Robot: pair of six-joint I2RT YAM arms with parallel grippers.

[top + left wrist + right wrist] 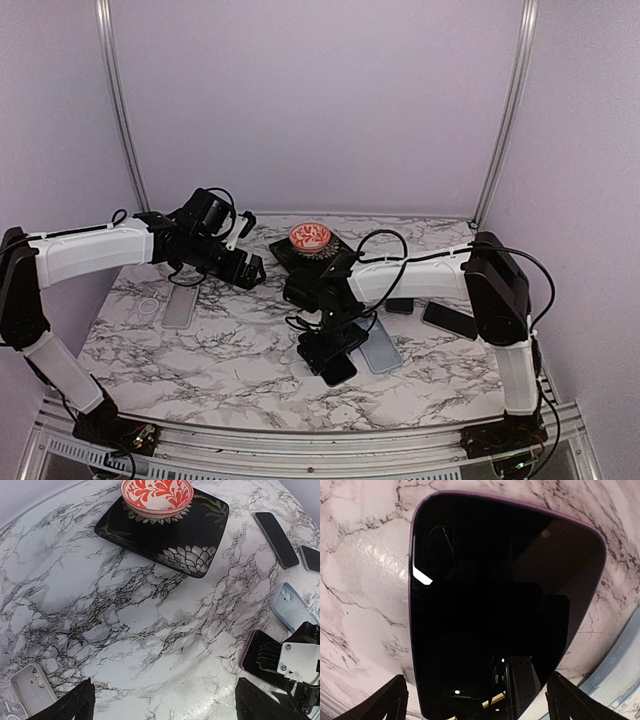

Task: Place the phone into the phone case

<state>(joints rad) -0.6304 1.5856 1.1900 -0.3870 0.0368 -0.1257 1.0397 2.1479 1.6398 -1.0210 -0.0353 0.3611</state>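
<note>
Marble (230, 350): phone (505, 605) seemingly under right hand (477, 702)

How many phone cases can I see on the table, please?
3. A clear case and a greyish one lie on the left of the table; a light blue case lies beside the purple-edged phone under the right gripper. More may be hidden from view.

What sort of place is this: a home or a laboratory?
Probably a robot test booth: plain lilac walls, a metal frame rail, and robot arms bolted at a marble-patterned table.
</note>
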